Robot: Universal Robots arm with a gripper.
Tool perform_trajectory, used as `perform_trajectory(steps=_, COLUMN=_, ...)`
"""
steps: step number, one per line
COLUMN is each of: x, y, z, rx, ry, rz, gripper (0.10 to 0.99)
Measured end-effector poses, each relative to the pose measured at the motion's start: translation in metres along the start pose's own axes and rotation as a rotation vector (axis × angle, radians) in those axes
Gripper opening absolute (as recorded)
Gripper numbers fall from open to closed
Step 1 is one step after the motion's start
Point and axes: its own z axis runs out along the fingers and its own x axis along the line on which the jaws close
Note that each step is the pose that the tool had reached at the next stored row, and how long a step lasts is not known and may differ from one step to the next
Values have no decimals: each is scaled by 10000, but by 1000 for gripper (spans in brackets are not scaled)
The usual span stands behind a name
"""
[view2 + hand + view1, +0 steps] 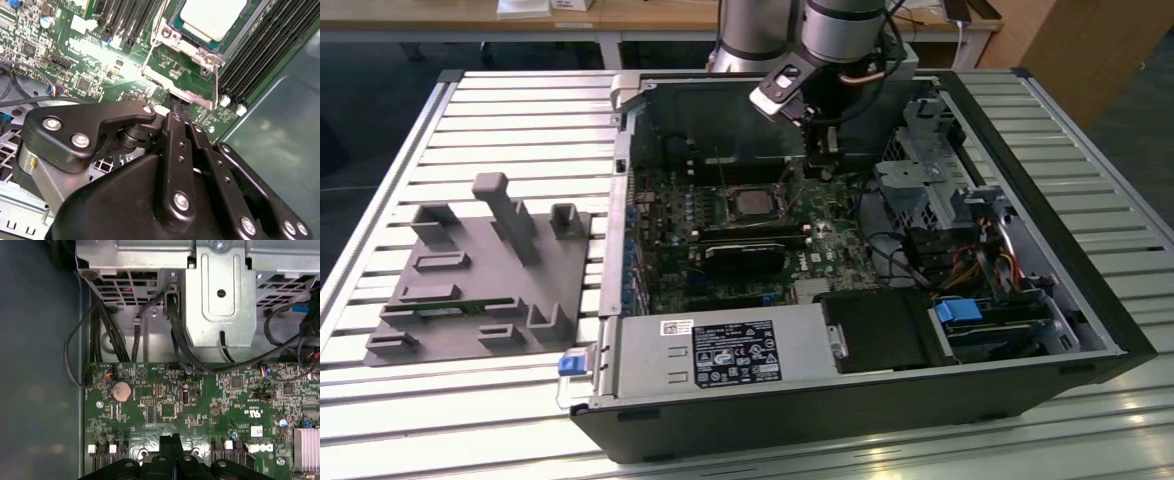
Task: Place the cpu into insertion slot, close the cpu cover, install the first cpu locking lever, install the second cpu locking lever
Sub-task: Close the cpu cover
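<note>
The cpu (212, 17), a small square chip with a silver-grey top, lies in the insertion slot (176, 26) on the green board, and in the exterior view it sits at mid-board (751, 203). The silvery cpu cover (192, 48) frames the chip and looks to be lying flat. Two thin wire levers (216, 87) (150, 47) run beside the socket's corner. My gripper (175, 104) hangs over the board just beside that corner, on the exterior view's right of the socket (821, 168). In the first wrist view its fingers (172, 442) meet, shut with nothing between them.
The open computer case (1041, 330) lies on a slatted table. A power supply box (707, 355) sits at its near end and a drive cage (947, 190) with cables on the exterior view's right. Memory slots (260, 55) flank the socket. A grey fixture plate (480, 270) lies outside on the left.
</note>
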Motion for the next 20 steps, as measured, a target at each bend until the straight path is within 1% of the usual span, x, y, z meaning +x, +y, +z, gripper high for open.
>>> perform_trajectory(steps=10, x=-3, y=-144, z=2, rx=0, ry=1, rz=1, gripper=106)
perform_trajectory(steps=20, x=-5, y=-256, z=16, rx=0, ry=0, rz=-1, gripper=106)
